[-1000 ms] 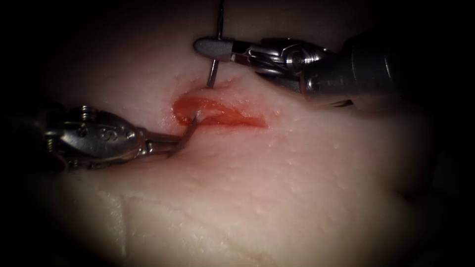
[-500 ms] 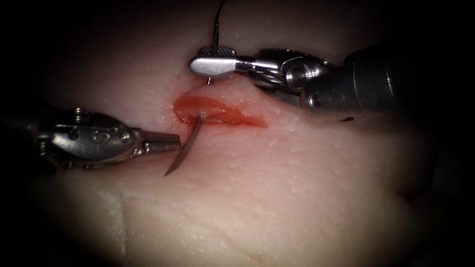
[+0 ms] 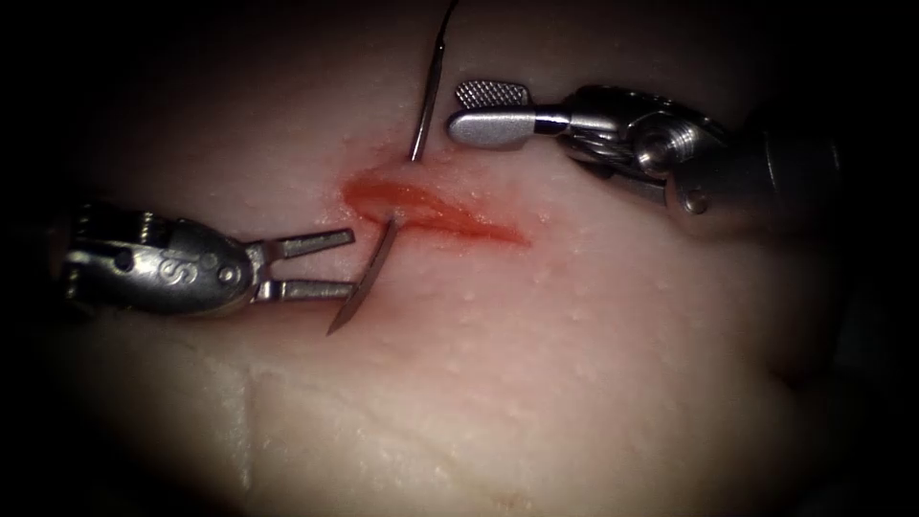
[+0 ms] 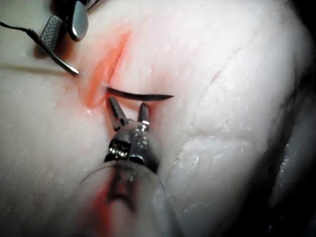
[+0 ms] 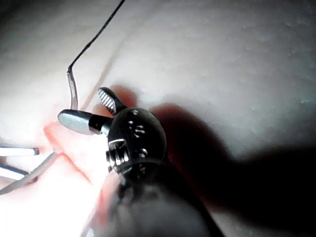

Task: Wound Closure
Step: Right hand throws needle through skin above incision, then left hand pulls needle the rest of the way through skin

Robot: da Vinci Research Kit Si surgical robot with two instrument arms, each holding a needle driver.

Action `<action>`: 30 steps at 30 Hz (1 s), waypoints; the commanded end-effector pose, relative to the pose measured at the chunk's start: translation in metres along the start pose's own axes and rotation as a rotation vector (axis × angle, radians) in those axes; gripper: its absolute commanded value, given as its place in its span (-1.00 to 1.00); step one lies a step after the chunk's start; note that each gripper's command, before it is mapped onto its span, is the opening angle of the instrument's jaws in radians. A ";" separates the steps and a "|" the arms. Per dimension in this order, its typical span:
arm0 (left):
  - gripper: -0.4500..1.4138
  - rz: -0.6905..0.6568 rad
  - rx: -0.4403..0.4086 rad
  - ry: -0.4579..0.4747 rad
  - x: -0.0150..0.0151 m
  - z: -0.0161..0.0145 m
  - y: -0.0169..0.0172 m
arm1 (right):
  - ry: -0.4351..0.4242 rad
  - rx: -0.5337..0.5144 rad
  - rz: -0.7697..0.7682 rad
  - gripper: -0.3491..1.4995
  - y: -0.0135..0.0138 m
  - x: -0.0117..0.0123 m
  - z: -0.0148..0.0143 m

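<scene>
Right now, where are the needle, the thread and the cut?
needle (image 3: 362, 287), endoscope view: on the pointed part that sticks out of the tissue beside the cut.
thread (image 5: 96, 37), right wrist view: on the dark strand leading from the needle's tail.
cut (image 3: 436, 213), endoscope view: on the red fluid along it.

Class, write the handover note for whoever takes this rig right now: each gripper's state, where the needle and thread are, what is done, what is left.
Left gripper: open, holds nothing, beside the needle's pointed end.
Right gripper: open, holds nothing, just right of the needle's tail.
Needle: free of both, passed through the tissue across the cut; point out on the near edge, tail standing out on the far edge.
Thread: runs up from the tail.
Done: needle is through both edges.
Left: needle not drawn out; no knot visible; cut open.
</scene>
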 end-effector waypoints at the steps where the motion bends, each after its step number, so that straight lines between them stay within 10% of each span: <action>1: 0.12 0.013 -0.005 0.011 -0.0002 0.0009 0.0009 | -0.004 0.002 0.000 0.60 0.0000 -0.0012 0.0008; 21: 0.12 0.113 0.019 0.014 0.0033 0.0015 0.0015 | -0.005 0.010 -0.036 0.51 0.0004 -0.0043 0.0019; 30: -0.60 0.116 0.014 0.021 0.0026 0.0018 0.0003 | -0.007 0.013 -0.033 0.44 0.0001 -0.0047 0.0020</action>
